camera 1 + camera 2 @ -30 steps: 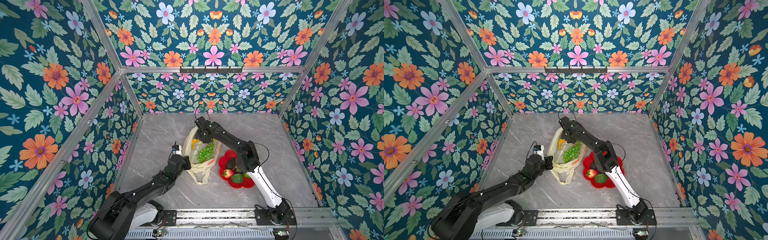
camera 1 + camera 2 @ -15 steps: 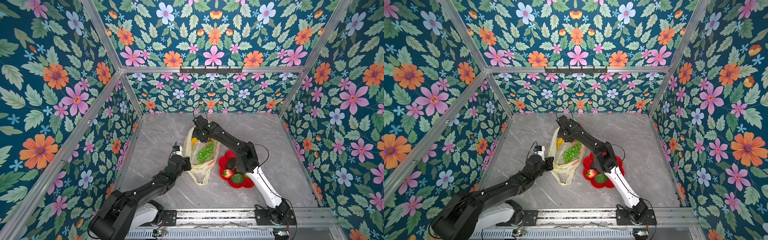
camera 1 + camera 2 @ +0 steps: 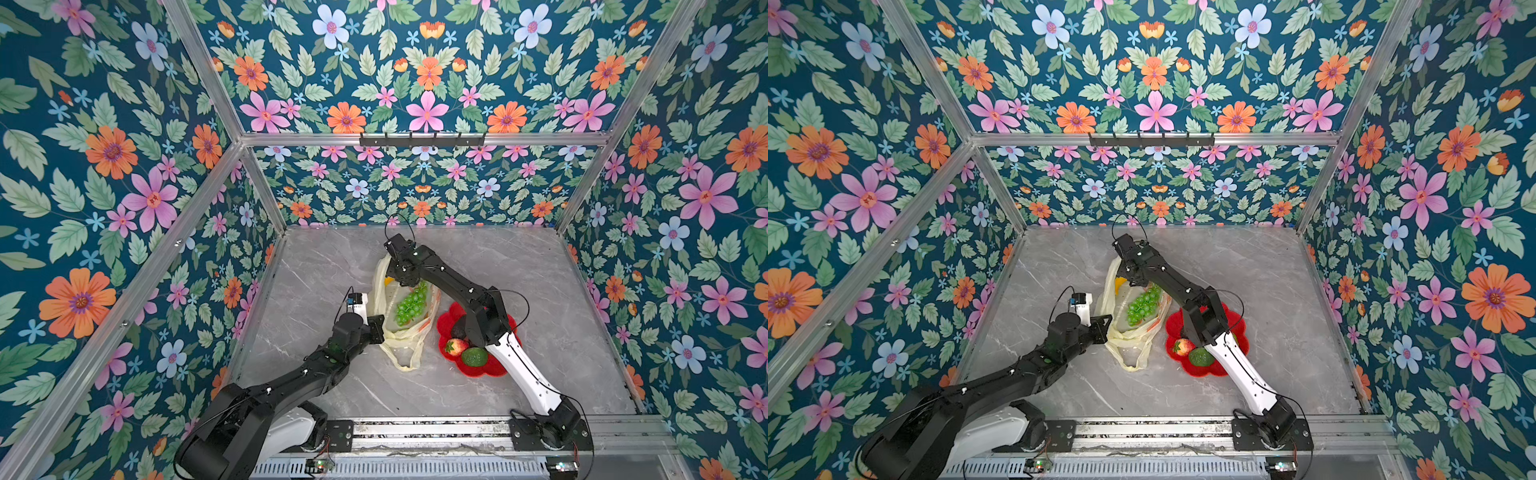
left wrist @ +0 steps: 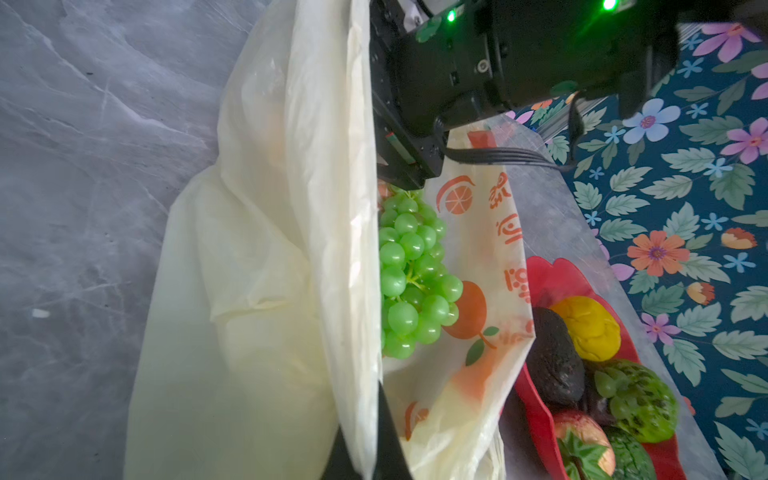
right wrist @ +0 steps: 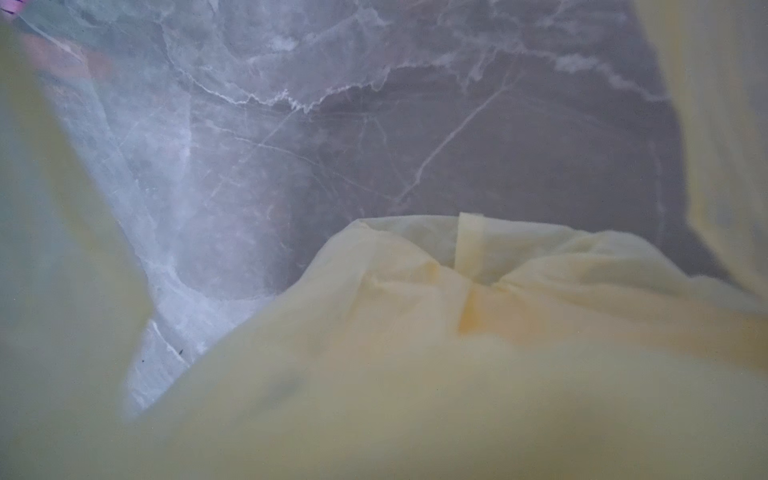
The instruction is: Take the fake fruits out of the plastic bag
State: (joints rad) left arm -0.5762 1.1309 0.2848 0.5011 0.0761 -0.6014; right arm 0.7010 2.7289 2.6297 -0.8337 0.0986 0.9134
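On the left of both top views, my left pincer (image 3: 376, 330) sits low over the grey marble table (image 3: 324, 266), pressed together on the left edge of the plastic bag (image 3: 405, 334). In the left wrist view its fingers (image 4: 392, 449) pinch a sheet of the cream film and hold it up like a wall. The bag lies crumpled along the middle of the table, with its loop handles trailing toward my base. Inside it, on the lower layer printed with orange slices, rests the green grape bunch (image 3: 411, 303), and a yellow fruit (image 3: 388, 281) shows at the far end. My right pincer (image 3: 402, 283) reaches across the middle and dips into that far end, just beyond the grapes and between the raised film and the printed layer. Its tips are hidden by plastic and the right wrist view shows only blurred film and marble, so I cannot tell how its jaws stand or whether they hold anything. Further right, just beside the bag, the red flower-shaped plate (image 3: 482, 368) carries the fruits already out of the bag: the dark avocado (image 3: 459, 330), the strawberry (image 3: 455, 346), the dark green fruit (image 3: 473, 356), and, in the left wrist view, a yellow lemon (image 4: 590, 328) and a bumpy green fruit (image 4: 636, 399).
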